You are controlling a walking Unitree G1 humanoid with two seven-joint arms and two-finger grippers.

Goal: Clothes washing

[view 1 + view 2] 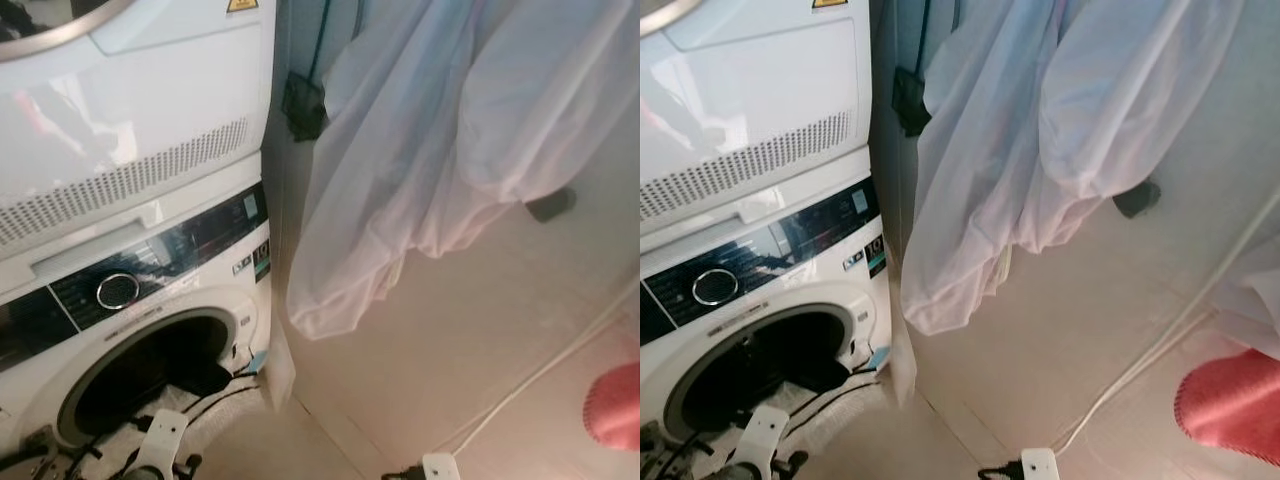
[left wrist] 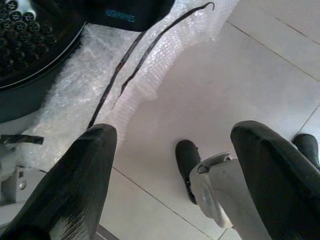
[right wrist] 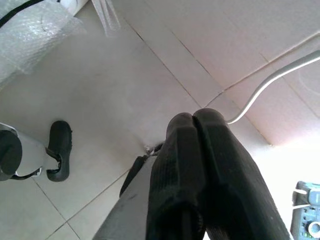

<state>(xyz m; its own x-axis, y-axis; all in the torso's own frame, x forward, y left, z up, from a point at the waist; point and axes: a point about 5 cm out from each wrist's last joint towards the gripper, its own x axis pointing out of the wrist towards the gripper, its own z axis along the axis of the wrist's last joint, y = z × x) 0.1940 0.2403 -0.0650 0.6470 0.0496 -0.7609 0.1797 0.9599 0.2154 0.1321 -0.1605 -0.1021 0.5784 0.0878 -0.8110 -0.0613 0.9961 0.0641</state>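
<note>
A white front-loading washer (image 1: 215, 310) stands at the left with its round opening (image 1: 150, 375) dark and uncovered, under a white dryer (image 1: 130, 110). A sheer white garment (image 1: 420, 170) hangs at the upper right, beside the machines. My left gripper (image 2: 172, 135) hangs open over the floor tiles close to the washer's foot, nothing between its fingers (image 2: 85, 170). The perforated drum (image 2: 20, 35) lies just beyond it. My right gripper (image 3: 194, 117) is shut on nothing, low over the tiles.
Bubble wrap (image 2: 75, 85) with black cords hangs out of the washer's opening. A white cable (image 1: 540, 375) runs across the tiles to the right. A pink cloth (image 1: 1235, 405) lies at the far right. My black foot (image 2: 186, 160) stands below the left gripper.
</note>
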